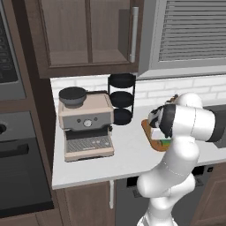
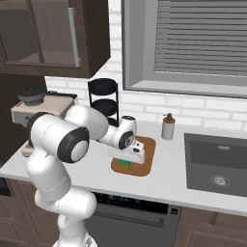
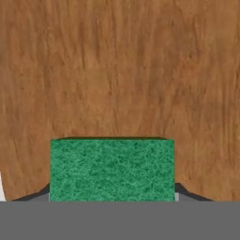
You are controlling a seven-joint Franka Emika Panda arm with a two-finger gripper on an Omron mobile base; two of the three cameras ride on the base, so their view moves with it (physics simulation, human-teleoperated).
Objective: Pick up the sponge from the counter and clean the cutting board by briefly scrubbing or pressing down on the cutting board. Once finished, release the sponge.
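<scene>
The green sponge (image 3: pixel 112 168) sits between my dark fingertips (image 3: pixel 191 194), held low against the orange-brown cutting board (image 3: pixel 117 70). My gripper (image 2: pixel 128 161) is shut on the sponge (image 2: pixel 126 163) and points down at the near end of the cutting board (image 2: pixel 147 149), which lies on the white counter (image 2: pixel 169 179). From the left base view, a sliver of the sponge (image 1: pixel 164 142) peeks out under my hand, and my forearm covers most of the cutting board (image 1: pixel 147 129). Whether the sponge touches the wood I cannot tell.
A coffee machine (image 1: pixel 86 126) stands at the counter's left end, and a black tiered rack (image 1: pixel 122 99) stands by the brick wall. A soap dispenser (image 2: pixel 168 126) and a sink (image 2: pixel 217 164) lie to the right of the board.
</scene>
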